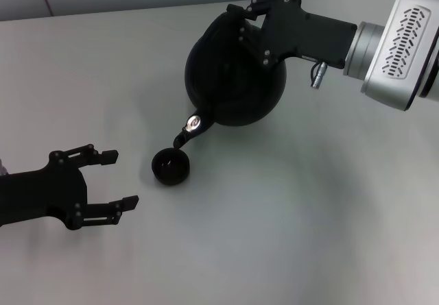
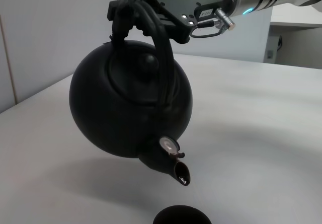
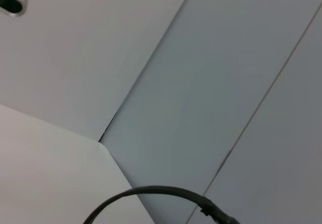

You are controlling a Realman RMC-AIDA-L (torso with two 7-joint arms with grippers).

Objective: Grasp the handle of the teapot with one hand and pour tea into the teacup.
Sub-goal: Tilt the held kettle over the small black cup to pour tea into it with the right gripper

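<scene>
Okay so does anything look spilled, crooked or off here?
No spill shows on the table. The teapot hangs tilted from the right pincer by its handle, spout above the teacup, as for pouring. The left pincer waits open nearby.

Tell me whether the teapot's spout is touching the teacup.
Apart. The left wrist view shows the spout of the tilted teapot hanging above the teacup, with bare table visible between them. The right end effector holds the handle.

Matt black teapot (image 1: 233, 79) with a shiny metal spout cap (image 1: 193, 122); smooth, matt pale table (image 1: 309, 216).
</scene>
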